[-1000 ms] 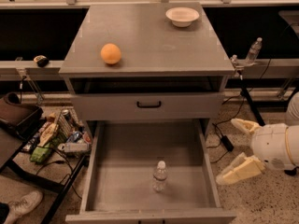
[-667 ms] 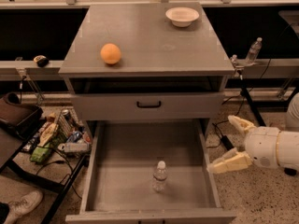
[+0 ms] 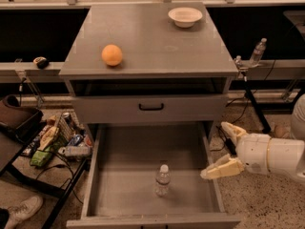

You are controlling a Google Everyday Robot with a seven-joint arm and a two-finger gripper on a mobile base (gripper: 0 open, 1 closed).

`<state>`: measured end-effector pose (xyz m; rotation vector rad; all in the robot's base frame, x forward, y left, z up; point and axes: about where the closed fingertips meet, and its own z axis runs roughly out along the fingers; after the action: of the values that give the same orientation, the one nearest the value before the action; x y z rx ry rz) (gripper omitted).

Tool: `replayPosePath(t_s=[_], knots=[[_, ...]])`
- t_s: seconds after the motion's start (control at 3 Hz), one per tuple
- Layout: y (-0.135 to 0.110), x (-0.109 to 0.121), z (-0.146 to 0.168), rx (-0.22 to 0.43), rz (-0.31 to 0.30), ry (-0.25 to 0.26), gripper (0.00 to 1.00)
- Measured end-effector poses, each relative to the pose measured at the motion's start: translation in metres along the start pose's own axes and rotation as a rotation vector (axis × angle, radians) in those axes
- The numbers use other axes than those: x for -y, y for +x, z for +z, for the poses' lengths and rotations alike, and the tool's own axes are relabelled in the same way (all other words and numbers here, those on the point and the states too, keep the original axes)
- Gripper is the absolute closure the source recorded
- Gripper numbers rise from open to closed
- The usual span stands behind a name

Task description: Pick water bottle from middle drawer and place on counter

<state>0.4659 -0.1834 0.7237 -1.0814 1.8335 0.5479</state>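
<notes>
The water bottle stands upright on the floor of the open middle drawer, near the front centre. My gripper is open and empty at the drawer's right wall, to the right of the bottle and well apart from it. One finger reaches over the drawer's right edge; the other finger is further back. The counter is the grey cabinet top above.
An orange ball lies on the counter's left part and a white bowl at its back right. A shut drawer front with a black handle is above the open drawer. Clutter lies on the floor at left. Another bottle stands at right.
My gripper has moved left, from outside the drawer's right side to over its right wall, closer to the bottle. The bottle has not moved.
</notes>
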Motion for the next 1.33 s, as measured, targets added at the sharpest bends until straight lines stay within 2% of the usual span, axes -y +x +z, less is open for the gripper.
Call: replayPosePath(t_s=[0.33, 0.67, 1.0, 1.33], knots=[[0.016, -0.005, 0.046, 0.099, 0.01, -0.013, 0.0], [0.039, 0.004, 0.101, 0.197, -0.059, 0.006, 0.0], [0.081, 0.016, 0.155, 0.255, -0.096, -0.014, 0.0], [0.134, 0.011, 0.197, 0.283, -0.048, -0.065, 0.0]])
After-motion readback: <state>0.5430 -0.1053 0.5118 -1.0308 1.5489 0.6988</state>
